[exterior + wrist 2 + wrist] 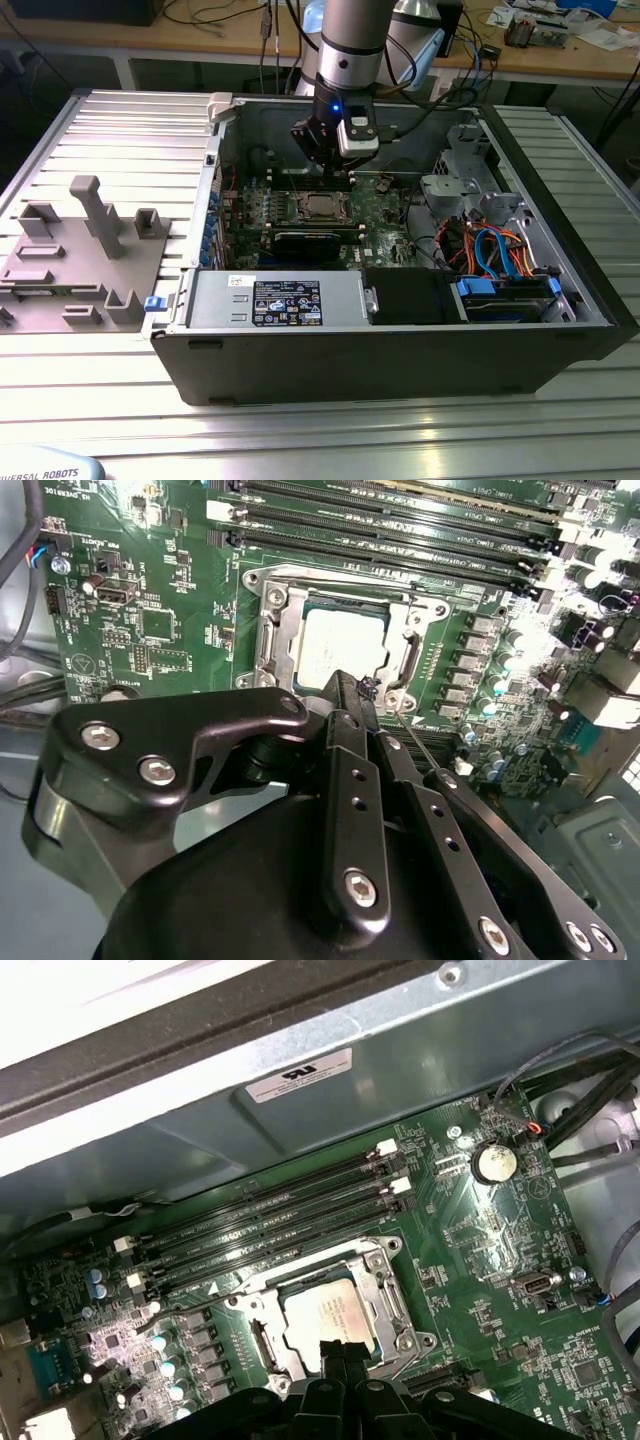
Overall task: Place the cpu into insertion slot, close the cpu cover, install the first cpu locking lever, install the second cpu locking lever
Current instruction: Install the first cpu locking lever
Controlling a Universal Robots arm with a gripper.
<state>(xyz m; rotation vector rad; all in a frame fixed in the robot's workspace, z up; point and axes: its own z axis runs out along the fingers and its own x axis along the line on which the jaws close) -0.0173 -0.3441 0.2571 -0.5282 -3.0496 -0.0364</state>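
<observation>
The cpu [338,643] lies flat in the insertion slot on the green motherboard, its silvery top showing through the cut-out of the cpu cover [268,630]. The grey cover is folded down flat around the chip and hides the slot's frame. In the first wrist view the cpu [322,1317] and the cover [392,1295] show the same. My gripper [357,692] is shut, its black fingertips together just above the cover's edge. A thin metal lever rod [420,745] runs beside the fingers. From outside, the gripper [335,168] hangs inside the open computer case, just behind the cpu [320,207].
Long black memory slots [260,1222] run beside the socket. A grey power supply [270,300] and a drive cage with blue and orange cables [500,262] line the case's front and the exterior view's right. A grey parts fixture [80,250] stands outside on the exterior view's left.
</observation>
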